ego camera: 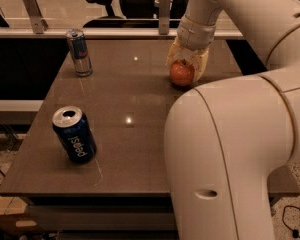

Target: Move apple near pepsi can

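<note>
With end effector (186, 70) clamped on round orange-red apple (182, 74), upper centre, a clear lift is advised before carrying toward dark blue pepsi can (74, 142), lower left.

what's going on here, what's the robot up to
The robot arm's end effector is down over the apple toward the back right of the table. The apple appears to rest on the table. The pepsi can stands near the front left, well apart from it, and a slim silver-and-blue can stands at the back left.
</note>
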`<state>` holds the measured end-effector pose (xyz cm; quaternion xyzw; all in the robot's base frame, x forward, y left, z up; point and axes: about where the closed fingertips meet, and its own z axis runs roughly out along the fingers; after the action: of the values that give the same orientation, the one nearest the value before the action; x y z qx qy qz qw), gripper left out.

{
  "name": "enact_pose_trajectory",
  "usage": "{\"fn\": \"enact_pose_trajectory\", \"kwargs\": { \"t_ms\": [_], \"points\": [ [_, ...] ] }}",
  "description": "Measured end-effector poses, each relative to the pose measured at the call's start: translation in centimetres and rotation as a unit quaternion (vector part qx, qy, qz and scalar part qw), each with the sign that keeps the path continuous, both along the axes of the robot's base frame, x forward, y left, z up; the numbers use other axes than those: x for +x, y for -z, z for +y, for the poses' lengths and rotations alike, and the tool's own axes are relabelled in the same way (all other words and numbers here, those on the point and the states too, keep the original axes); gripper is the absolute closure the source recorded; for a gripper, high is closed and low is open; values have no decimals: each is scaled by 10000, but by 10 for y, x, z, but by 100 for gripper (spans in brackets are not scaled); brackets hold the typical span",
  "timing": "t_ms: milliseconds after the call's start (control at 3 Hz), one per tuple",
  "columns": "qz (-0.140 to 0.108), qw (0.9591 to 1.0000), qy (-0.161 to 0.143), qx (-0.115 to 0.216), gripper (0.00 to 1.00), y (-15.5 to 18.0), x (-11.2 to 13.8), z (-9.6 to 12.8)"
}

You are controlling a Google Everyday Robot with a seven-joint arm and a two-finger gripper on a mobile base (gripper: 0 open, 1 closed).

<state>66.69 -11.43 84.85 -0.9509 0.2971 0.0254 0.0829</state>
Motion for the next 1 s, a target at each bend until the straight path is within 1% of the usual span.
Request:
{"fn": "enact_pose_trajectory", "kwargs": {
  "t_ms": [333, 667, 1000],
  "points": [
    [-103, 9999, 39, -8, 100, -2, 1, 1],
    [-250, 9997, 37, -22, 100, -9, -3, 7],
    [-402, 9992, 13, -71, 100, -18, -13, 17]
  ]
}}
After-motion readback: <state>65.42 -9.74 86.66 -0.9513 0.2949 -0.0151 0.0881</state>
